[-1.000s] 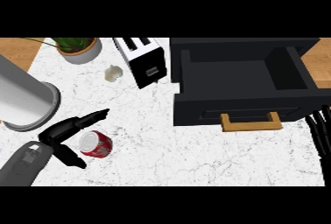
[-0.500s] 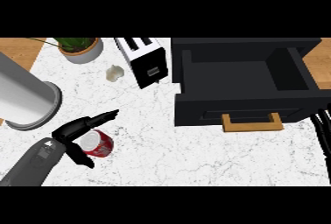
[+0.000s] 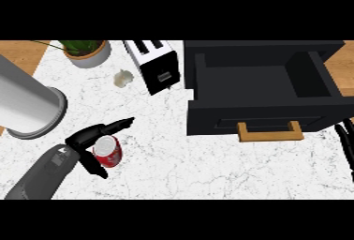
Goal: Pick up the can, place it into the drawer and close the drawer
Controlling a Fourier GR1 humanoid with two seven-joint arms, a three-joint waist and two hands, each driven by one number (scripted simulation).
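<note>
Item: left robot hand, spread wide, fingers and thumb straddling the can but not closed on it.
Item: can, red with a pale top, upright on the bench, sitting between that thumb and fingers.
Item: drawer, black, pulled open, wooden handle, well apart to the hand's right and ahead.
Item: right robot hand, only a sliver at the right edge; state cannot be told.
Item: steel cylinder, just ahead-left of the hand.
Risk, judged: closing off-centre could tip or roll the can; the carry could clip the drawer's front wall.
</note>
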